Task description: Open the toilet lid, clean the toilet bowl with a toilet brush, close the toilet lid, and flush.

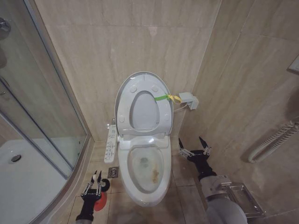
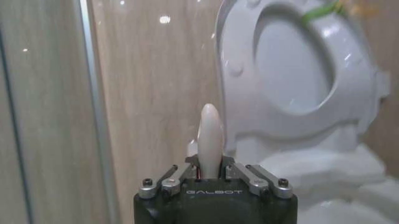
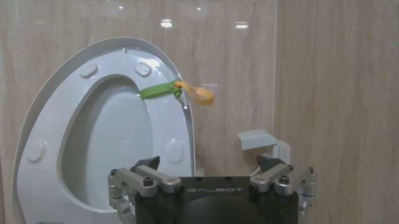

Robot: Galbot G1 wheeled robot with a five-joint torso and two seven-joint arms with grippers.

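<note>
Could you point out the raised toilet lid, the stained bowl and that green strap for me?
toilet lid [image 1: 150,80]: head view, on its raised upper rim.
toilet bowl [image 1: 145,168]: head view, on the stained inner basin.
green strap [image 3: 157,90]: right wrist view, on the green band crossing the seat edge.

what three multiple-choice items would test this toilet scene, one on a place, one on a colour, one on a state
1. The left gripper is
A. on the floor side by the shower glass
B. over the toilet bowl
C. at the wall socket

2. The strap on the toilet lid is
A. blue
B. green-yellow
C. black

3. The right gripper is
A. shut on the strap
B. shut on the toilet brush
C. open

Key: 1 A, it sits left of the bowl; 2 B, its colour shows on the raised lid; 3 C, fingers spread apart, holding nothing.
</note>
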